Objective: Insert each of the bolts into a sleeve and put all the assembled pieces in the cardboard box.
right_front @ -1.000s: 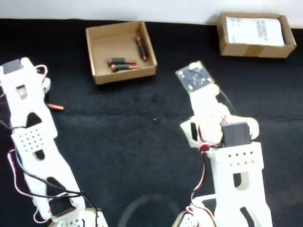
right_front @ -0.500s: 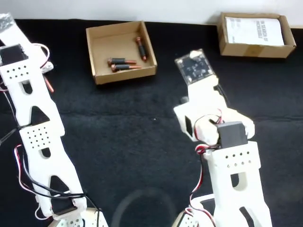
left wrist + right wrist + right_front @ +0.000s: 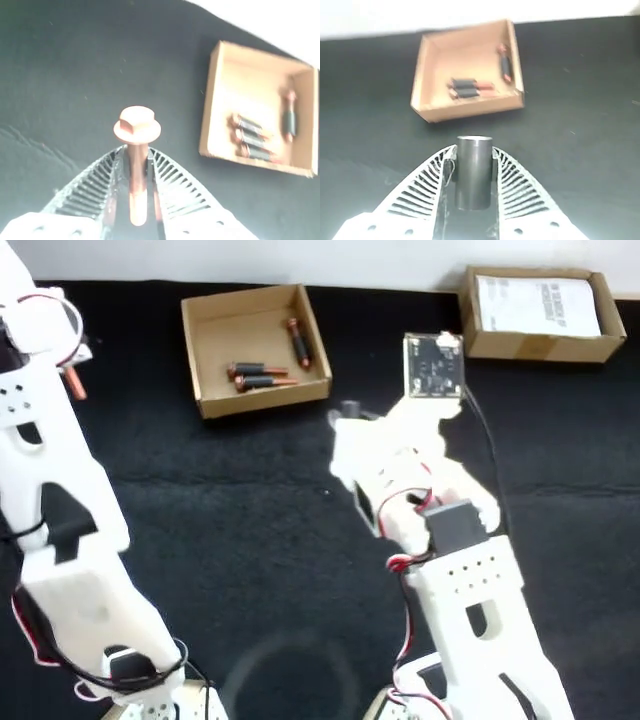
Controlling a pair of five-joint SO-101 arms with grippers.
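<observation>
My left gripper [image 3: 136, 152] is shut on a copper bolt [image 3: 136, 127] whose hex head sticks out past the fingertips. In the high view that bolt [image 3: 75, 383] hangs at the far left, above the black mat. My right gripper [image 3: 474, 150] is shut on a grey sleeve [image 3: 474, 175], open end outward; in the high view the sleeve [image 3: 349, 410] sits just right of the cardboard box [image 3: 225, 330]. The box [image 3: 455, 55] holds four assembled pieces [image 3: 258, 375], also visible as assembled pieces [image 3: 252, 140] from the left wrist.
A second cardboard box [image 3: 480, 335] with a printed sheet stands at the back right. The black mat [image 3: 240, 530] covers the table between the arms. The white wall edge runs along the back.
The left arm has risen and swung toward the far left with the bolt in it. The right arm has turned left toward the cardboard box, carrying the sleeve.
</observation>
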